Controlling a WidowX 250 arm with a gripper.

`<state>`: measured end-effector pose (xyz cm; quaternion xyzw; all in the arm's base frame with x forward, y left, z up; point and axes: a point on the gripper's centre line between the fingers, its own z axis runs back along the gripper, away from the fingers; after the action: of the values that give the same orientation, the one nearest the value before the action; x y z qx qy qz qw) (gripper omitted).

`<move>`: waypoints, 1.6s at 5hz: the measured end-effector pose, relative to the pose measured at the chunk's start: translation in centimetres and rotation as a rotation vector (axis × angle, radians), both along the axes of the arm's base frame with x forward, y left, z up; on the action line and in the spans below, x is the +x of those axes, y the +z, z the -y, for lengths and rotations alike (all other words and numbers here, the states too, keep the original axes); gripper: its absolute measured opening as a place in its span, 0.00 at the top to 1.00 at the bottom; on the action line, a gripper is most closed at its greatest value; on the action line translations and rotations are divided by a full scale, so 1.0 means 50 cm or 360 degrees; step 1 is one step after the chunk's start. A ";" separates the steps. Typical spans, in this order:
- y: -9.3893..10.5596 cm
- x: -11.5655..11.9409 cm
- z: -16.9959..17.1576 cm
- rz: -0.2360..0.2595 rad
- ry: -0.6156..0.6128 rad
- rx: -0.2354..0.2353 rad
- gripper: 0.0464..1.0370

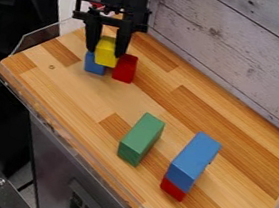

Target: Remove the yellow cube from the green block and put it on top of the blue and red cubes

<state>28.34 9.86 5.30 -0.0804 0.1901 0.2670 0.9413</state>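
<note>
Gripper [104,51], fingers closed about the yellow cube [107,55] directly over the adjoining blue cube [95,65] and red cube [125,68], with the green block [140,139] well apart on the wooden tabletop [82,98], near a long blue block [191,161] atop a red block [173,189].

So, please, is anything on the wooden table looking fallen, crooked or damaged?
No, nothing stands out. The gripper holds the yellow cube over the blue cube and red cube; the green block lies flat, and the long blue block rests on a red one.
</note>
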 end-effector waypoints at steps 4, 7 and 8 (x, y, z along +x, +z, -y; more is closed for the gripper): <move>0.000 0.012 0.000 0.0008 -0.0028 0.0019 0.50; -0.007 0.015 0.002 -0.0010 -0.0012 0.0013 0.45; -0.007 0.015 0.000 -0.0014 0.0001 0.0029 0.15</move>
<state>29.10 9.87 4.95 -0.0708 0.1917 0.2694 0.9411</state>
